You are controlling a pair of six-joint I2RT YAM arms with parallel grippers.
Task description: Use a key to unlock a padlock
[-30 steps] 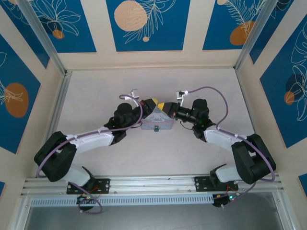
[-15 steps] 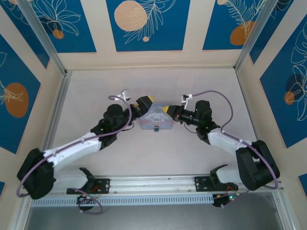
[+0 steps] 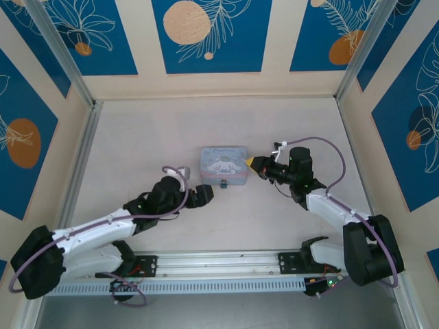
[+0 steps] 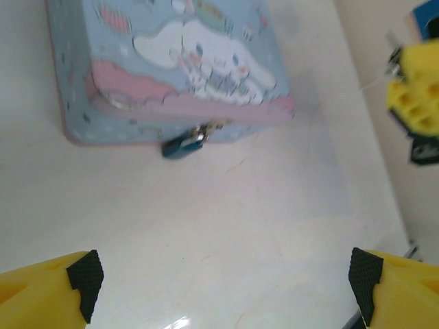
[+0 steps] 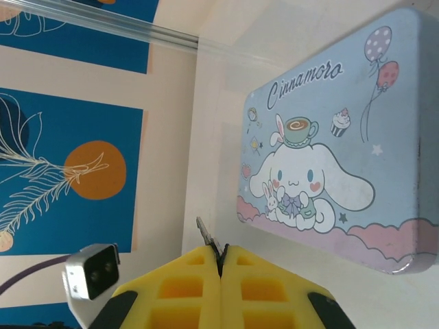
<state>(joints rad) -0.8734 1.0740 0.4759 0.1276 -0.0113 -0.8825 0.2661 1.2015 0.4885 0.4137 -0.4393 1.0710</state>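
Observation:
The padlock (image 4: 184,144), tiny, bluish and dark, hangs at the front clasp of the pale blue cartoon tin (image 4: 171,62) and rests on the table; from above the padlock (image 3: 223,184) sits at the near edge of the tin (image 3: 223,163). My left gripper (image 4: 223,291) is open, its yellow fingers (image 4: 48,291) spread wide, a short way in front of the padlock with bare table between them. From above, the left gripper (image 3: 204,194) lies near-left of the padlock. My right gripper (image 5: 220,264) is shut on the key (image 5: 209,240), whose thin blade pokes out past the tips. The right gripper (image 3: 252,163) hovers just right of the tin.
The tin (image 5: 336,151) lies flat mid-table. Patterned blue and beige walls (image 3: 206,34) with metal posts enclose the workspace on three sides. A metal rail (image 3: 219,264) runs along the near edge by the arm bases. Bare table surrounds the tin.
My left gripper has opened and drawn back from the tin toward the near left. My right gripper has retreated to the right of the tin, still shut on the key.

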